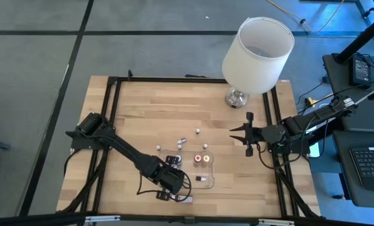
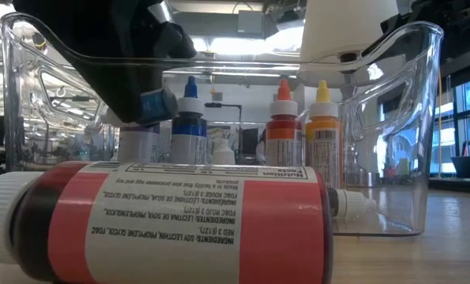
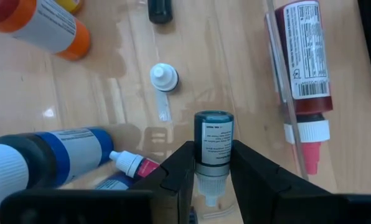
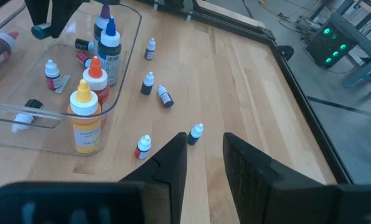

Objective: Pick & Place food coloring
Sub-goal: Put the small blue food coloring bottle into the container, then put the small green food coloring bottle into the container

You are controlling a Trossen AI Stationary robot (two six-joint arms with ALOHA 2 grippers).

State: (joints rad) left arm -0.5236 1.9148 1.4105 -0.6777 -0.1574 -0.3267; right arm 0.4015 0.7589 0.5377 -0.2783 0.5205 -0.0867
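Over the clear tray (image 1: 212,164) near the table's front edge, I have the left gripper (image 3: 213,180) pinching a small dark teal food coloring bottle (image 3: 213,138), cap end back between the fingers, label facing up but too small to read. L arm reaches in diagonally from the table's left side, elbow low, wrist tipped down into the tray.

Inside the tray I see a tall blue bottle (image 2: 189,126), a red-orange one (image 2: 283,130) and a yellow one (image 2: 323,130), all upright.

Just outside it lies a big red bottle (image 2: 180,225); label reads "INGREDIENTS", "RED 3", upside down.

Several tiny white-capped bottles (image 4: 149,83) sit loose on the wood, away from the tray.

R arm waits at the right edge, right gripper (image 4: 204,155) slightly apart, holding nothing.
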